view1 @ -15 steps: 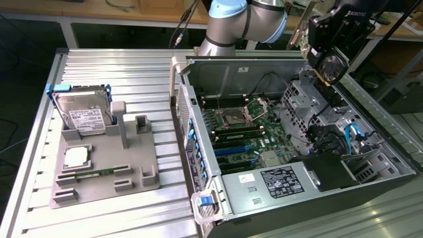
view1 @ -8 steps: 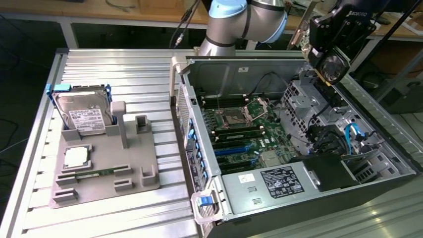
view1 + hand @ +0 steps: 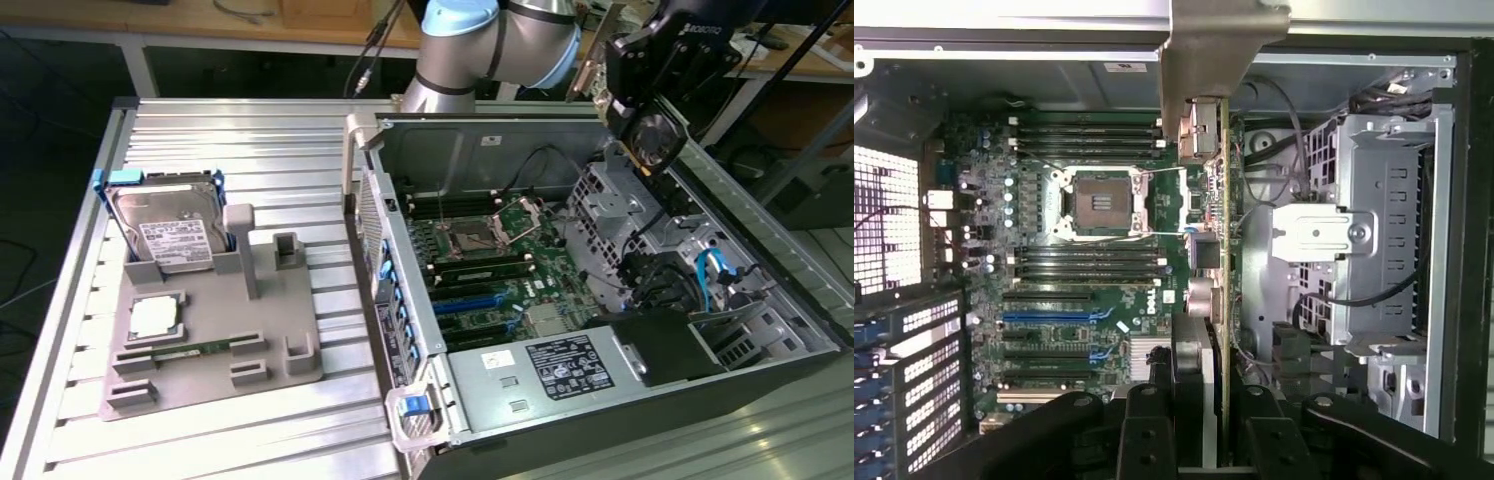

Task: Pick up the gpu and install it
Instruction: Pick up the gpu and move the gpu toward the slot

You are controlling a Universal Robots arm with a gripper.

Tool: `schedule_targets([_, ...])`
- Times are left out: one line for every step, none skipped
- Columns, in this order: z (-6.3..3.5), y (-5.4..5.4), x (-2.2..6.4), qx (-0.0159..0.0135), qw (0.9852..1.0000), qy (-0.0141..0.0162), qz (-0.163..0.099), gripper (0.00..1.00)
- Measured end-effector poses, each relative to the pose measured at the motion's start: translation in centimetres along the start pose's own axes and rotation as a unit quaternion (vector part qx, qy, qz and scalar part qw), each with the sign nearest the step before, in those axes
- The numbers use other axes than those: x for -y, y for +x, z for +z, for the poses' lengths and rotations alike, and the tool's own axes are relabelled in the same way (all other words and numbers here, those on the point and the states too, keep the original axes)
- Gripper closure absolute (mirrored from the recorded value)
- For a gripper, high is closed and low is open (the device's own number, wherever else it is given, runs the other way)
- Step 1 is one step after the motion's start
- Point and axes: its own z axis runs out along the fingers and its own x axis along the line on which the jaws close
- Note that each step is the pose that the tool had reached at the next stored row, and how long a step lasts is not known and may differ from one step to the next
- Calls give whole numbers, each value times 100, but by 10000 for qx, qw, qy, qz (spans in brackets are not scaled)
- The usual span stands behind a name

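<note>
**Figure.** The open computer case [image 3: 461,150] lies on its side on the slatted table [image 3: 200,130], so you meet the motherboard [image 3: 989,250] from above. Beside the case, the grey tray [image 3: 274,320] holds the other parts in fixed seats for picking. The gpu [image 3: 1226,300] hangs edge-on over the board — how far above is hard to judge — with its metal bracket at the far end from the grip. The gripper [image 3: 1216,425] has its jaws clamped on the card's near edge, leaving the rest free.
</note>
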Motion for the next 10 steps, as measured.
schedule_targets([0, 0, 0, 0, 10000, 0, 0, 71])
schedule_targets([0, 0, 0, 0, 10000, 0, 0, 71])
schedule_targets([0, 0, 0, 0, 10000, 0, 0, 71])
schedule_targets([0, 0, 0, 0, 10000, 0, 0, 71])
schedule_targets([0, 1, 0, 0, 10000, 0, 0, 71])
schedule_targets([0, 0, 0, 0, 10000, 0, 0, 71])
schedule_targets([0, 0, 0, 0, 10000, -1, 0, 71])
schedule_targets([0, 1, 0, 0, 10000, -1, 0, 71])
schedule_targets([0, 0, 0, 0, 10000, -1, 0, 71])
schedule_targets([0, 0, 0, 0, 10000, -1, 0, 71])
